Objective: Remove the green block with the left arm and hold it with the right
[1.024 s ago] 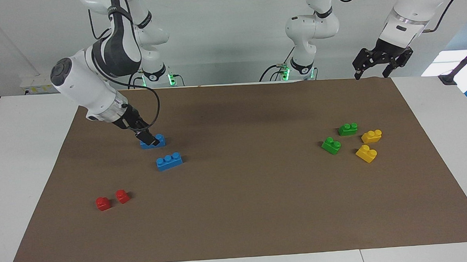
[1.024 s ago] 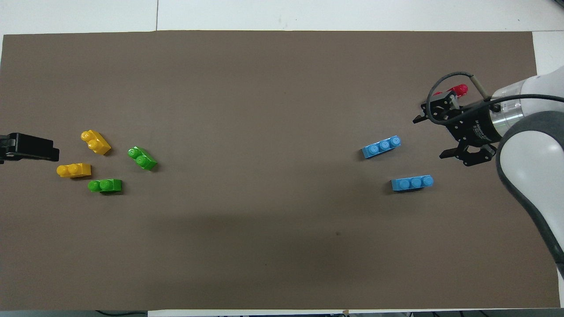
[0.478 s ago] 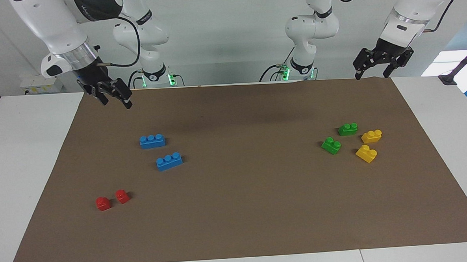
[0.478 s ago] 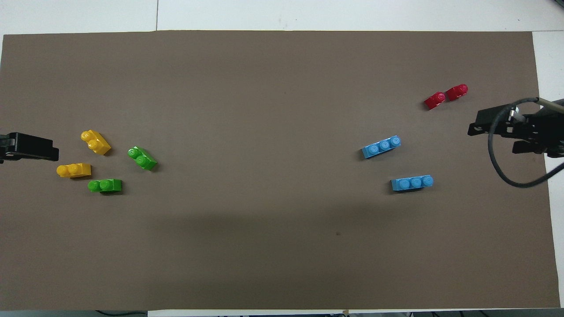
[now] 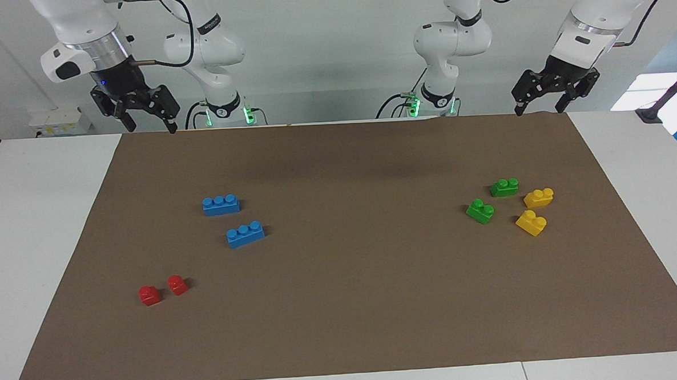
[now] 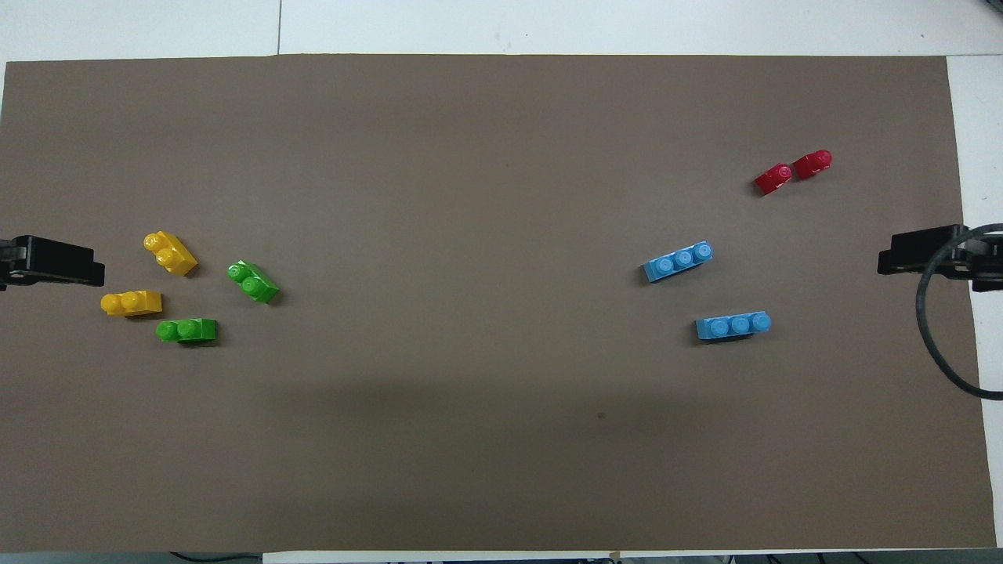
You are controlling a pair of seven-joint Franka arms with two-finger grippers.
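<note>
In the facing view the left claw [image 5: 538, 98] hangs in the air over the robots' edge of the brown mat [image 5: 355, 303] at the left arm's end of the table [image 5: 646, 159], its fingers spread apart and holding nothing. Out from under it on the mat lie the two green blocks, the green block nearer the robots [image 5: 504, 187] and the second green block [image 5: 480, 211] just beside it, not touching. Two yellow bricks [image 5: 535, 211] sit close by them, toward the table's end, and nothing lies between the left claw and this cluster. The right claw [image 5: 143, 111] hangs over the mat's corner at the right arm's end, also spread apart and empty. Out from it, well apart from the green pair, rest two blue bricks [image 5: 232, 220], and farther from the robots two small red bricks [image 5: 163, 289] side by side. In the overhead view only a dark tip of the left claw [image 6: 48, 262] shows at the mat's edge; the yellow pair [image 6: 153, 274] lies closest to it, and the green blocks [image 6: 186, 330] [image 6: 253, 282] lie just past them toward the mat's middle. The right claw [image 6: 932, 258] shows at the other edge with a black cable [image 6: 940, 345] looping beside it, the blue bricks [image 6: 705, 291] inward from it, the red ones [image 6: 793, 171] farther from the robots.
</note>
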